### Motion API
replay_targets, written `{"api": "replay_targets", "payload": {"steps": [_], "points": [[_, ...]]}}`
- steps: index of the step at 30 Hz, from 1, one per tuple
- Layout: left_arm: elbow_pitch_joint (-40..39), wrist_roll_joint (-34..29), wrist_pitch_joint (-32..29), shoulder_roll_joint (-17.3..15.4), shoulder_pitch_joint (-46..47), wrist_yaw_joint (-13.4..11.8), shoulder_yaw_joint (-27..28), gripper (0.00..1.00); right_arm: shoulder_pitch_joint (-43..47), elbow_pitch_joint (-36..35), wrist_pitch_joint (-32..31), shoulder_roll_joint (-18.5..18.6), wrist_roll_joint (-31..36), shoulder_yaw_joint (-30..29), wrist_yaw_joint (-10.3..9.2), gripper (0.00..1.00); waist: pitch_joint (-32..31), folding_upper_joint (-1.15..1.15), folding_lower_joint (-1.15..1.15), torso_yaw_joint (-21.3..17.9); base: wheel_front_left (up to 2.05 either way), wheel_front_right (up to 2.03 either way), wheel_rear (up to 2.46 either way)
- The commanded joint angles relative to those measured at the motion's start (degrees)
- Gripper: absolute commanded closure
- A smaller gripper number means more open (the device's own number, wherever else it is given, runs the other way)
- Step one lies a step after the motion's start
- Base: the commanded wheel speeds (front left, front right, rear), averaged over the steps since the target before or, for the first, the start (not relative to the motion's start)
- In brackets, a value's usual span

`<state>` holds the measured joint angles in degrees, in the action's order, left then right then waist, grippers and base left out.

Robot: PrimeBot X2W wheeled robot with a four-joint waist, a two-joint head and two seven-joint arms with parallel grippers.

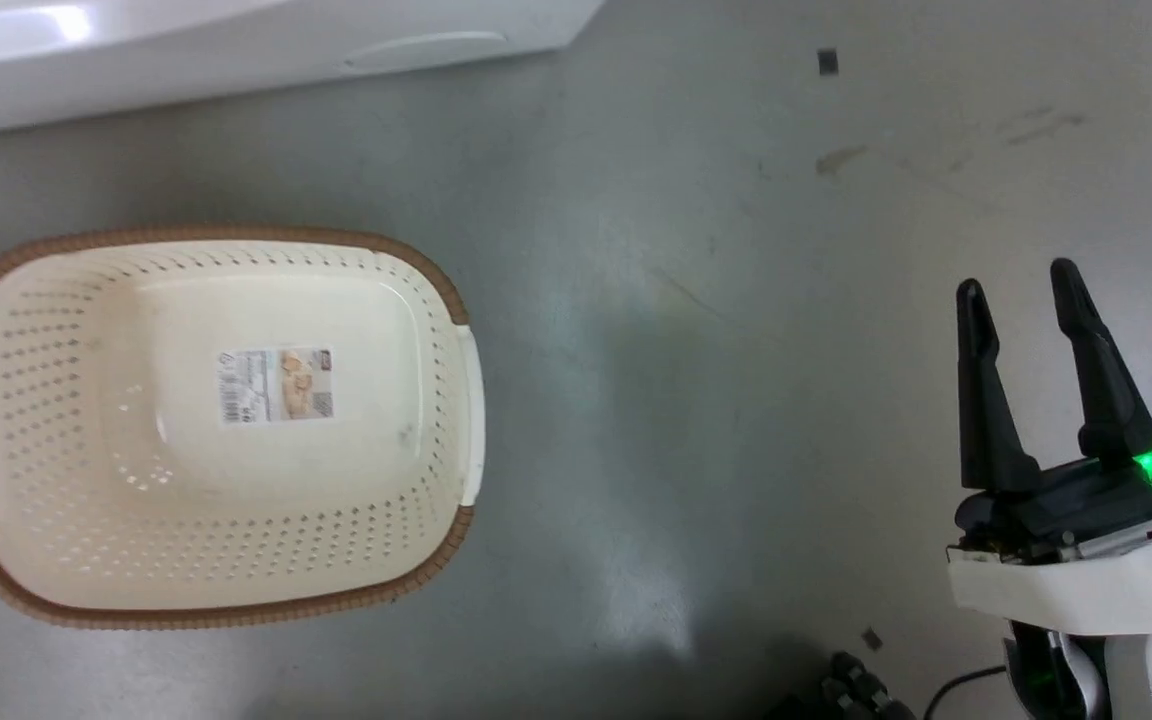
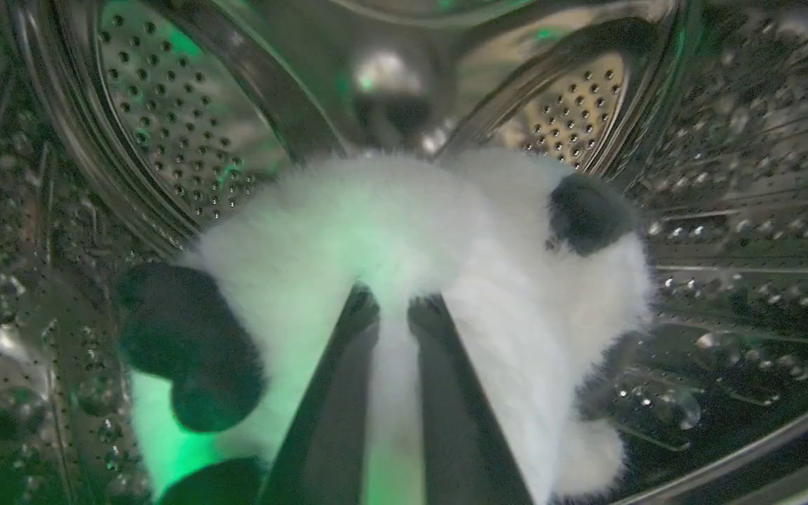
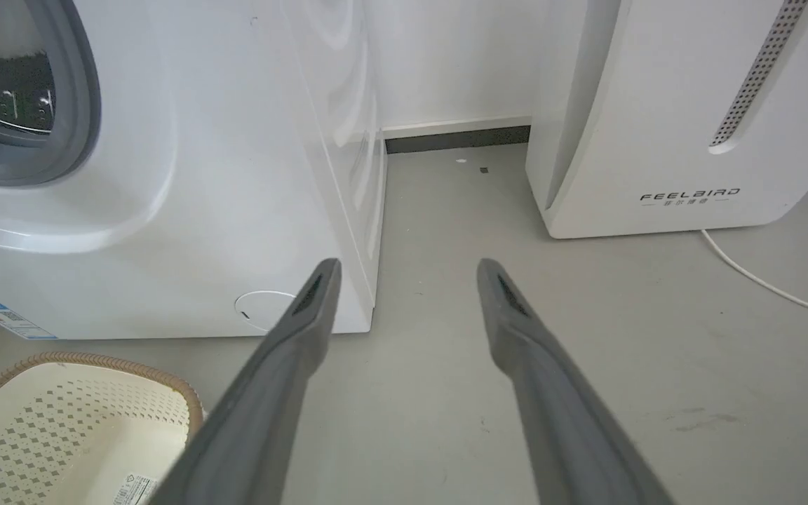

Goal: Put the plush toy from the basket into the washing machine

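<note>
While the left gripper [image 2: 393,308] is inside the washing machine [image 2: 165,105], log the task as nearly done.

Obs., left wrist view: perforated steel drum on all sides. The plush toy [image 2: 404,210] lies against the drum's lower wall, white body across the middle, dark patches towards either end. The two dark fingers [image 2: 334,407] stand close together with a ridge of white fur pinched between their tips. You can read this claw as clenched on the plush toy, not yet let go.

Obs., head view: the basket [image 1: 206,235] sits on the floor [image 1: 736,400] just in front of the machine's white lower panel. Nothing lies in it but the paper label [image 1: 276,385] on its bottom, so the lifting-out step is complete.

Obs., right gripper [image 1: 1016,280]: fingers spread, nothing between them, over bare floor out in front of the machine and well apart from the basket.

Left to do, as a judgement: release the toy, then back the arm out through the opening without dragging fur along.

Cross-check of views: the left wrist camera gives you the toy and the drum interior, and the head camera gives you the basket's bare bottom. The right wrist camera adds the machine's front, with the grey-ringed opening [image 3: 92,105] high on it. It also shows the FEELBIRD appliance [image 3: 656,105] beside the machine, a strip of floor between them.
</note>
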<state>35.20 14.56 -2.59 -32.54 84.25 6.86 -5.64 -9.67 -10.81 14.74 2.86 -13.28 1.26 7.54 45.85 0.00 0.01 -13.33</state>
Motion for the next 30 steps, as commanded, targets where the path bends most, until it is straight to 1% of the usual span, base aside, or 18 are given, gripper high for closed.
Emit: {"api": "replay_targets", "payload": {"steps": [1,5,8,14,17,21,22,23,26,29,30], "points": [[1.0,-0.5,-0.5,-0.4,2.1,0.3,-0.8,1.0,-1.0,-0.4,0.3,0.0,-0.5,0.4,-0.05,0.0,2.8,0.0,-0.01,-1.8,0.0,0.0,0.0],[6.8,-2.6,-4.0,-1.9,6.9,0.5,-5.3,1.0,-1.6,-0.9,0.3,0.0,-0.6,1.5,-0.05,0.0,4.7,0.0,-0.01,-2.9,0.0,0.0,0.0],[10.3,-2.6,-7.1,-2.2,9.2,0.6,-9.4,1.0,-1.9,-1.0,0.3,0.0,-0.9,1.9,-0.05,0.0,5.8,0.0,-0.01,-3.3,0.0,0.0,0.0],[13.2,3.3,-13.6,-3.6,10.5,0.6,-20.7,1.0,-1.9,-1.3,0.3,0.0,-0.9,2.2,-0.05,0.0,6.9,0.0,-0.01,-3.3,0.0,0.0,0.0],[13.0,7.0,-14.0,-4.8,10.8,0.6,-24.8,1.0,-2.2,-1.2,0.3,0.0,-0.8,2.1,-0.05,0.0,7.2,0.0,-0.01,-3.0,0.0,0.0,0.0],[12.8,10.6,-11.7,-6.4,10.6,0.6,-28.8,1.0,-2.7,-0.9,0.3,0.0,-0.6,2.0,-0.05,0.0,6.5,0.0,-0.01,-2.6,0.0,0.0,0.0],[12.9,11.2,-10.6,-6.7,10.6,0.6,-29.5,0.86,-2.8,-0.8,0.3,0.0,-0.5,1.8,-0.05,0.0,6.2,0.0,-0.01,-2.5,0.0,0.0,0.0],[13.2,11.7,-9.4,-6.9,10.5,0.6,-29.9,0.0,-2.9,-0.7,0.3,0.0,-0.4,1.6,-0.05,0.0,5.8,0.0,-0.01,-2.3,0.0,0.0,0.0],[15.3,13.3,-6.5,-6.4,9.3,0.6,-30.6,0.0,-3.0,-0.1,0.3,0.0,0.2,0.7,-0.05,0.0,3.7,0.0,-0.01,-1.5,0.0,0.0,0.0],[17.0,14.2,-2.7,-5.1,6.9,0.6,-31.8,0.0,-3.0,0.7,0.3,0.0,1.1,-0.3,-0.05,0.0,0.6,0.0,-0.01,-0.3,0.0,0.0,0.0],[17.0,14.2,-2.7,-5.1,6.9,0.6,-31.8,0.0,-3.0,0.7,0.3,0.0,1.1,-0.3,-0.05,0.0,0.6,0.0,-0.01,-0.3,0.0,0.0,0.0]]}}
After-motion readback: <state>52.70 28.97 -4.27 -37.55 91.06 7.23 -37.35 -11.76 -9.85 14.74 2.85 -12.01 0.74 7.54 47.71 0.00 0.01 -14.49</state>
